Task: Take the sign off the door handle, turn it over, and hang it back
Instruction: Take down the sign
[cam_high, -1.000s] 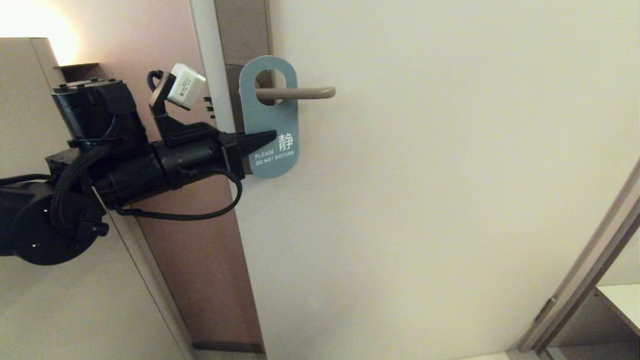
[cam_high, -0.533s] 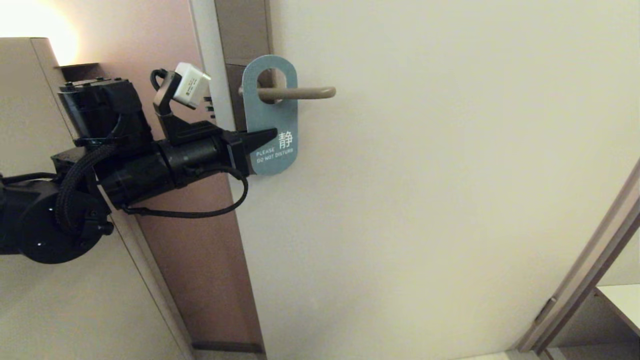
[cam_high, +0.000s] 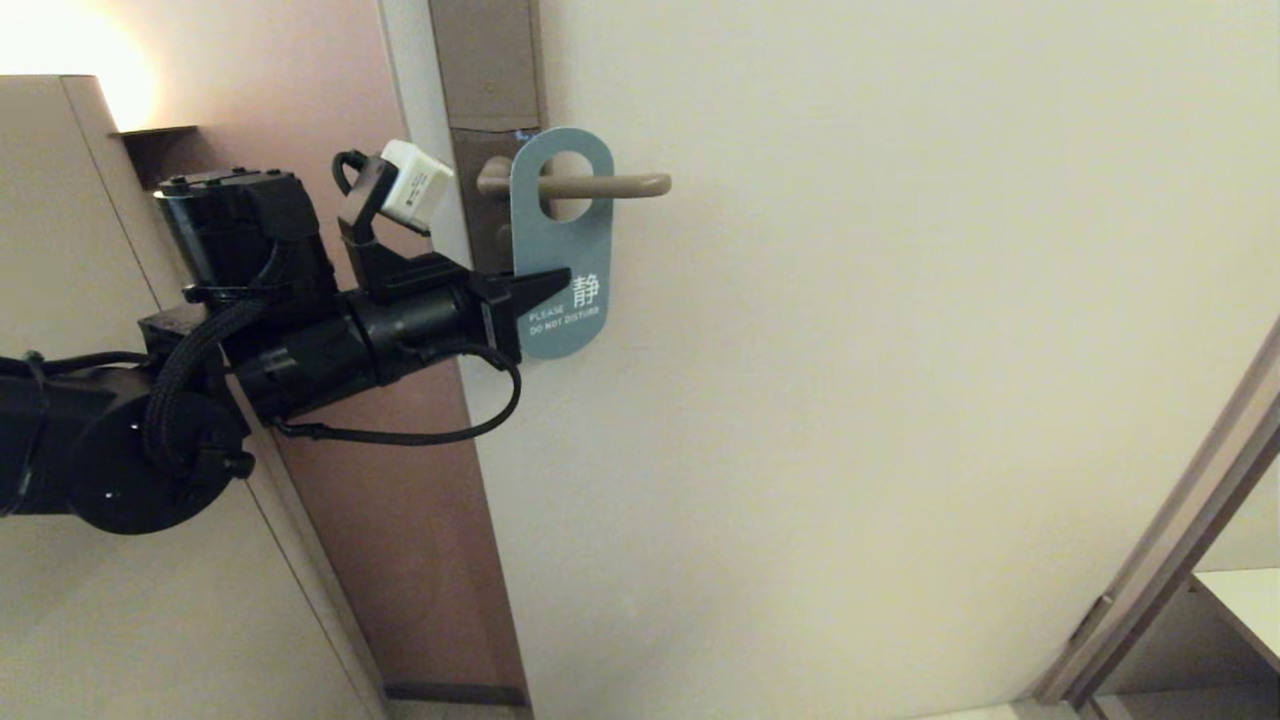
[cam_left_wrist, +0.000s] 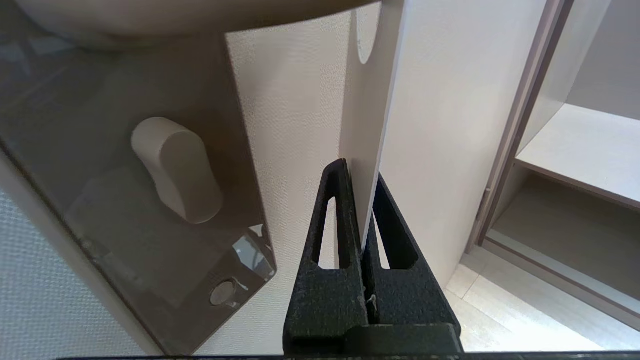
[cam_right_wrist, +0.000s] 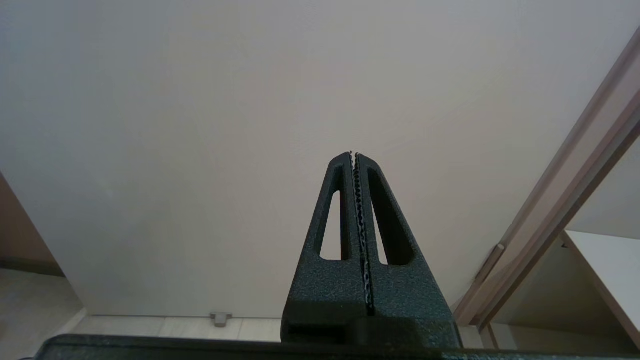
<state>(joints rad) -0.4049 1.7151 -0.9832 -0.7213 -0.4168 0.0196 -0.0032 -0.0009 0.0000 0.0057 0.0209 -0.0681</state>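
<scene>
Head view — sign (cam_high: 562, 245) slid tipward along door handle (cam_high: 590, 185), left gripper (cam_high: 545, 285) clamped.

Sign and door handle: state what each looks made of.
The sign, pinched by the left gripper: thin rigid card or plastic, matte blue, edge-on a flat unbent sheet. The door handle: probably metal, satin beige, soft even sheen.

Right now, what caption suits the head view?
Left gripper pinches the blue sign hanging on the door handle.
</scene>
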